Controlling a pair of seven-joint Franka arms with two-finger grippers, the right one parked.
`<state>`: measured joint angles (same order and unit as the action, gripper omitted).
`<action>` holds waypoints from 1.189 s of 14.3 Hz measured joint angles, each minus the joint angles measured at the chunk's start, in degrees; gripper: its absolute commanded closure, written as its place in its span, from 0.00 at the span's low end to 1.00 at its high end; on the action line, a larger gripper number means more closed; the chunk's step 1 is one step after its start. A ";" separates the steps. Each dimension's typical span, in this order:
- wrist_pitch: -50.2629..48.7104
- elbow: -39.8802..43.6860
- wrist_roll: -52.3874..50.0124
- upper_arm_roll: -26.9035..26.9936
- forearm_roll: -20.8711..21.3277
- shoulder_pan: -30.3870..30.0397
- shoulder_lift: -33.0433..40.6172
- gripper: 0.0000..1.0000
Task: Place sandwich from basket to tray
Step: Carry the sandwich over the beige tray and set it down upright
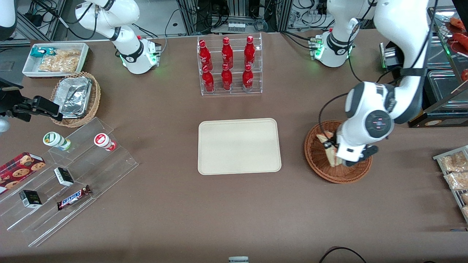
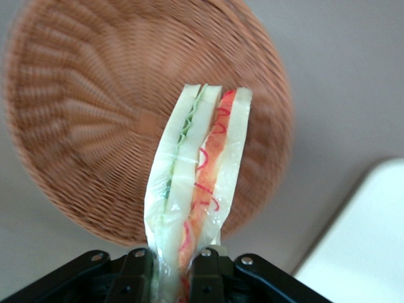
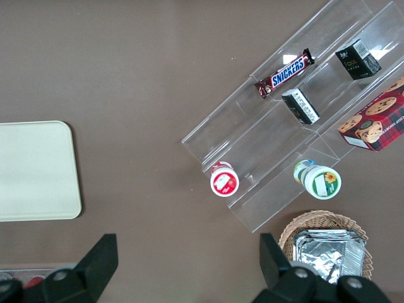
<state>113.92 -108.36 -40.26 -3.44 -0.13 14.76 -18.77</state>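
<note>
1. The gripper (image 2: 170,268) is closed on the sandwich (image 2: 196,189), black fingers (image 2: 136,271) pinching its lower end, above the basket (image 1: 321,160).
2. The sandwich is a soft wedge in clear film; the basket is round, woven, reddish-brown.
3. Only the wrist view shows the green and red filling layers.
4. The front view shows the whole smooth cream tray (image 1: 239,146), rectangular with rounded corners, beside the basket.
</note>
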 measured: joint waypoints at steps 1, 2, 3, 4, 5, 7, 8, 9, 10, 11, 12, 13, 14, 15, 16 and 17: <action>0.00 0.91 0.33 -0.11 0.00 2.60 -1.34 0.96; 0.01 2.23 1.03 -0.18 0.00 5.05 -2.88 0.96; 0.01 4.05 1.94 -0.24 0.01 7.30 -4.66 0.96; 0.01 5.91 2.86 -0.28 0.01 9.05 -6.35 0.96; 0.02 7.71 3.64 -0.35 0.00 10.59 -7.90 0.97; 0.21 10.45 3.86 -0.87 -0.10 13.17 -10.29 0.97; 0.34 11.78 3.51 -2.08 -0.14 14.03 -11.32 0.99; 0.37 13.24 2.47 -3.13 -0.14 15.08 -12.42 1.00; 0.39 14.75 1.30 -3.72 -0.14 16.39 -13.66 1.00; 0.44 16.41 0.43 -3.97 -0.14 17.90 -15.11 1.00; 0.55 18.24 -0.76 -4.01 -0.14 19.45 -16.67 1.00; 0.62 20.03 -2.46 -4.02 -0.14 20.74 -18.14 1.00; 0.63 21.61 -4.31 -4.05 -0.14 21.77 -19.46 1.00; 0.63 22.98 -5.97 -4.06 -0.14 22.71 -20.66 1.00; 0.63 24.10 -7.74 -4.05 -0.14 23.67 -21.66 1.00; 0.63 25.10 -9.72 -4.06 -0.13 24.71 -22.57 1.00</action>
<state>114.55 -83.25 -49.97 -7.50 -0.27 39.47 -41.34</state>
